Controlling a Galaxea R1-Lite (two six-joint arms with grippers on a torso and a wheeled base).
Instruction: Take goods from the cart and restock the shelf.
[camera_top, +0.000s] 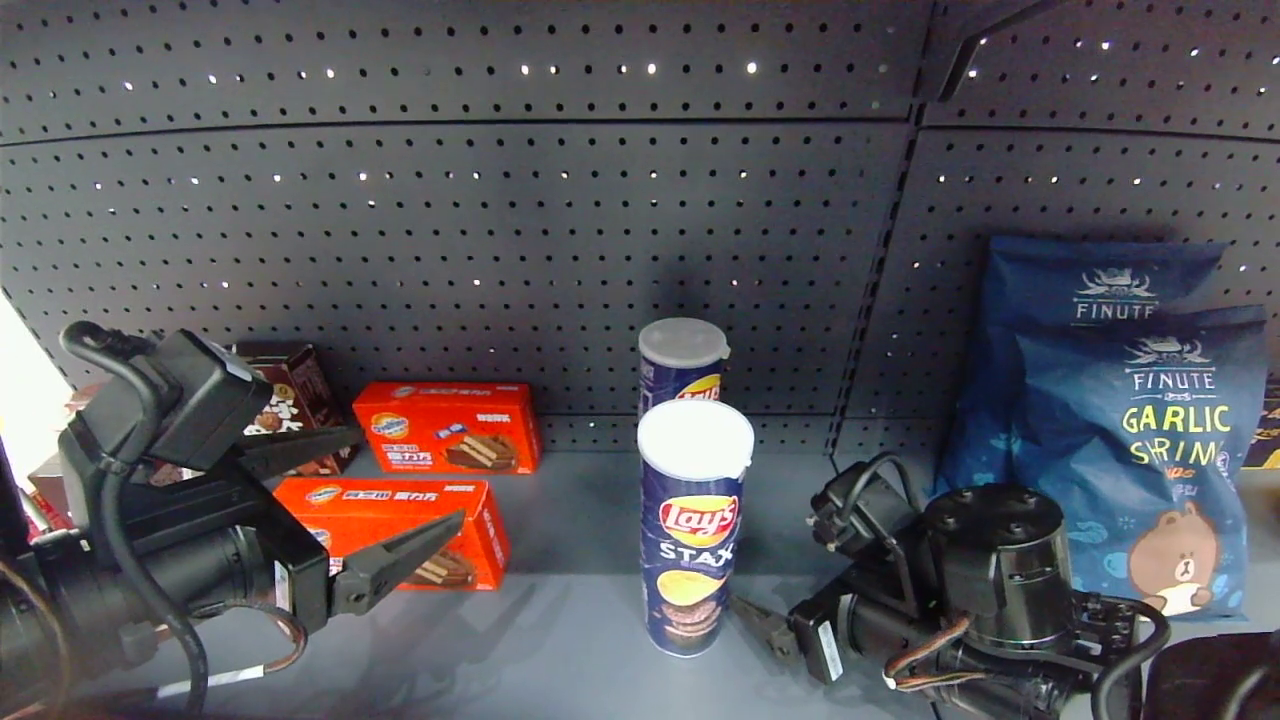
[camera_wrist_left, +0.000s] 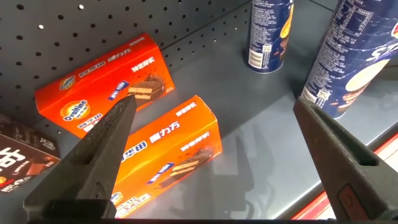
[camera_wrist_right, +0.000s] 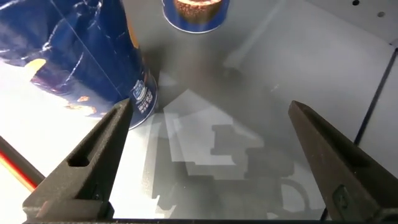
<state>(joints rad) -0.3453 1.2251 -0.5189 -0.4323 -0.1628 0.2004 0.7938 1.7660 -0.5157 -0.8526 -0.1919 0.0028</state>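
Dark pegboard (camera_top: 450, 230) backs the shelf (camera_top: 580, 560), with a chip can (camera_top: 692, 530) standing near its front edge. Left end effector (camera_wrist_left: 214, 101) and right end effector (camera_wrist_right: 210, 106) are spread, empty; backing straight out for more goods should avoid toppling the can.

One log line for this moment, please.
left gripper: open, empty, near front orange box | right gripper: open, empty, near front chip can

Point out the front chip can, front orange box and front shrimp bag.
front chip can (camera_top: 690, 540), head view, on its label.
front orange box (camera_top: 400, 494), head view, top face.
front shrimp bag (camera_top: 1170, 430), head view, printed front.
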